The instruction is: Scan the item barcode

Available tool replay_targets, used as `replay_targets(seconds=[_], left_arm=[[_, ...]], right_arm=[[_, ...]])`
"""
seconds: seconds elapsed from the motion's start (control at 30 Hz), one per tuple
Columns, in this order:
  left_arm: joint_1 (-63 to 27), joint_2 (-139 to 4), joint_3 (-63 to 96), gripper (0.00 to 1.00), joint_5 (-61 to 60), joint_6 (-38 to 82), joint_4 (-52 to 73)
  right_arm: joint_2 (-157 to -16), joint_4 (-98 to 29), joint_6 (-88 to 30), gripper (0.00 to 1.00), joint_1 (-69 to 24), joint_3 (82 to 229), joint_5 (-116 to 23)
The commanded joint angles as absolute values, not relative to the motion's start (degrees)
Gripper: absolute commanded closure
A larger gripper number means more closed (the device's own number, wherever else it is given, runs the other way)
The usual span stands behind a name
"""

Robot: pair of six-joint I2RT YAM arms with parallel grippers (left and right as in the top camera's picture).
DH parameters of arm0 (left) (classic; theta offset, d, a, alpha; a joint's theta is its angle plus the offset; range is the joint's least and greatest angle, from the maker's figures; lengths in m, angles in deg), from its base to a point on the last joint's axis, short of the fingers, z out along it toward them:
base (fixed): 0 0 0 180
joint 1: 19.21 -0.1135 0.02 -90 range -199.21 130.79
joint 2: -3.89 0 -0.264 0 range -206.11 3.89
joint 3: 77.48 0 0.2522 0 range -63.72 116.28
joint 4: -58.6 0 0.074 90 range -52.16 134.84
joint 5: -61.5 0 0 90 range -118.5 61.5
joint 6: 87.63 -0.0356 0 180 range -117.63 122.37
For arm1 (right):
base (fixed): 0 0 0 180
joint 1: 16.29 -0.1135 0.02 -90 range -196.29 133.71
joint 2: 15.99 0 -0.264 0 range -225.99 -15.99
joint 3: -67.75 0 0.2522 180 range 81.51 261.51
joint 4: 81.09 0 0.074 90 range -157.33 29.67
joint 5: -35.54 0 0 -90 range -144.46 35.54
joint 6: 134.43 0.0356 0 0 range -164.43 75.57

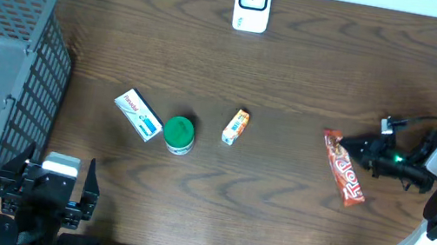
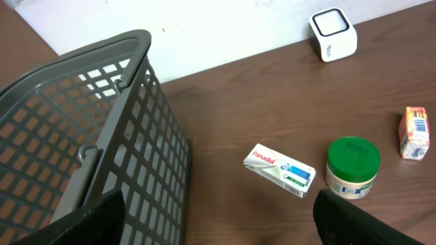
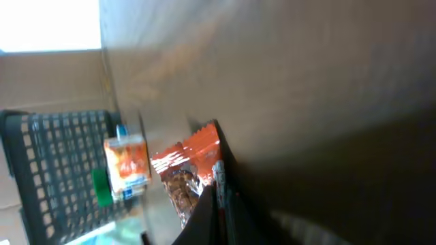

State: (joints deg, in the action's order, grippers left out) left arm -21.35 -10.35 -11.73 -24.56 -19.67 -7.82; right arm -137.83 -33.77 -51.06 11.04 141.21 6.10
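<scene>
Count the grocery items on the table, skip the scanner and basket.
4. Panadol box left of centre, green-lidded jar just right of it, small orange carton at centre, red snack packet far right, beside the shut right gripper. Basket interior partly hidden.

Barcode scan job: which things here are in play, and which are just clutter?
In play: red snack packet, beside shut right gripper; white scanner.
Lying about: Panadol box; green-lidded jar; small orange carton; grey basket.

Right gripper (image 1: 346, 144) is shut at the edge of the red snack packet (image 1: 346, 170).
</scene>
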Motion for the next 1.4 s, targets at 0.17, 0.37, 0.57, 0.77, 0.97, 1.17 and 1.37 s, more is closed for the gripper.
replay_targets(seconds=[0.17,0.37,0.57,0.77,0.97,1.17,1.37], left_arm=[[-21.17,-10.59,-11.75,0.14,-24.67,-18.91,-7.89],[-21.17,-10.59,-11.75,0.14,-24.67,-18.91,-7.87],[-21.17,-10.59,-11.75,0.14,-24.67,-18.91,-7.89],[-21.17,-10.59,-11.75,0.14,-24.67,-18.91,-7.87],[-21.17,-10.59,-11.75,0.14,-24.67,-18.91,-7.89],[-21.17,-10.59,-11.75,0.14,-24.65,-18.91,-7.87],[-21.17,-10.59,-11.75,0.14,-24.67,-18.91,-7.87]], right_arm=[[-128.56,-23.5,-59.19,0.98,4.97,138.87,3.15],[-114.66,-27.08,-49.73,0.98,-1.39,138.94,8.59],[-101.02,-44.29,-34.08,0.99,-6.38,138.96,8.61],[-92.26,-40.57,-32.7,0.47,-9.31,138.96,-4.35],[-91.05,-23.26,-42.54,0.09,-13.26,138.94,-26.53],[-92.87,-23.3,-44.24,0.01,-24.1,138.94,-37.48],[-96.76,-25.49,-39.74,0.06,-39.12,138.94,-61.42]])
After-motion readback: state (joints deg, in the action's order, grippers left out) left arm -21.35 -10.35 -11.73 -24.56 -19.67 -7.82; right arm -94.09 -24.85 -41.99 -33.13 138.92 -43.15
